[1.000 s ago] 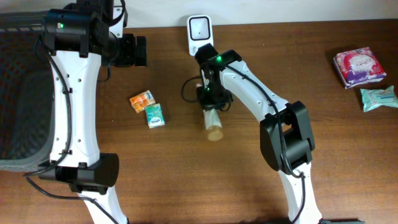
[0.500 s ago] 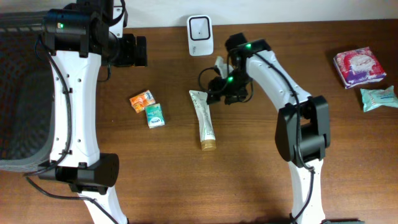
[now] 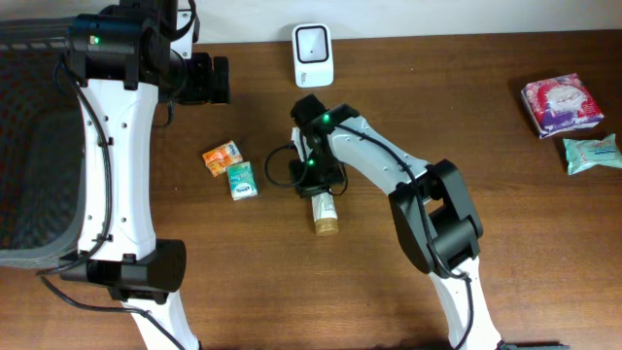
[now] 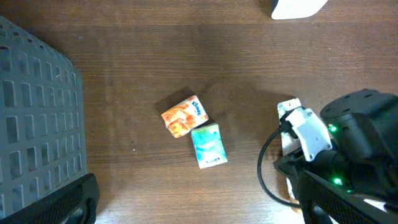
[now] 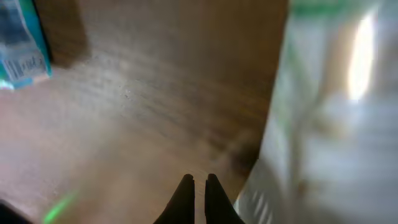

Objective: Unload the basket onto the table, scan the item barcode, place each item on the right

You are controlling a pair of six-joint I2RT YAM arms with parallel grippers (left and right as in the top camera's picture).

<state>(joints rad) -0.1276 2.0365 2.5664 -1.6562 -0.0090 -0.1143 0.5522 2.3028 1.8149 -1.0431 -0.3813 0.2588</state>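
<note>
Tube (image 3: 325, 212) lies flat on the counter (image 3: 505, 243) near the scanner (image 3: 313, 44) because your right tool (image 5: 199, 182) is clenched on nothing, its tips pinched together just beside it, so you likely need to open before gripping.

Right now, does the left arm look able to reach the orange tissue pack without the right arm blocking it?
Probably yes. The left gripper hangs open a little way from the orange tissue pack, with nothing lying between them. The right gripper is off to the side, over the tube.
</note>
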